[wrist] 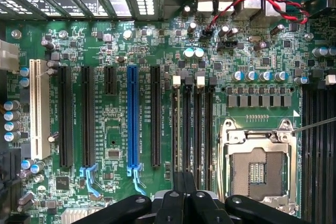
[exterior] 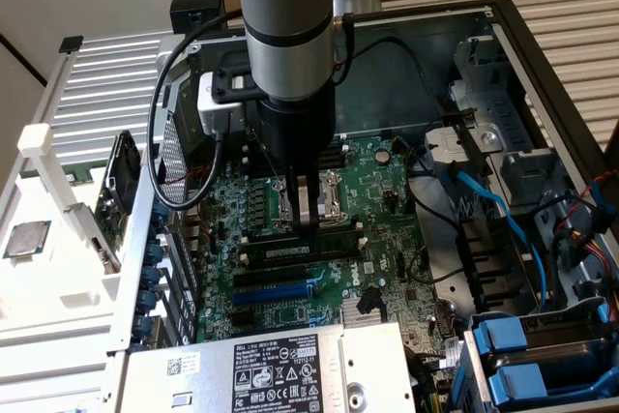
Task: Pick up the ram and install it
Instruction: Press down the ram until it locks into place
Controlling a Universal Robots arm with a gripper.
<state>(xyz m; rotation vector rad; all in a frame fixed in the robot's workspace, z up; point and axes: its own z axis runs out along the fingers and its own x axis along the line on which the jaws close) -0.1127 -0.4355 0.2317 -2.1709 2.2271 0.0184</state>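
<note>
An open computer case [exterior: 542, 74] lies on a pale slatted bench [exterior: 87, 94], its large green motherboard [exterior: 387, 191] facing up and a grey power supply [exterior: 261, 369] along the case's near edge. The robot arm's gripper [exterior: 305, 212] hangs low over the memory slots [wrist: 191, 124] beside the empty processor socket [wrist: 257, 169], fingers drawn close together, seemingly pinching the ram [exterior: 311, 250], a thin dark-topped stick lying along a slot; whether it is truly clamped or fully seated I cannot tell. My worry: any tilt or misalignment could jam the stick or stress the slot's white end clips [wrist: 188, 81].
</note>
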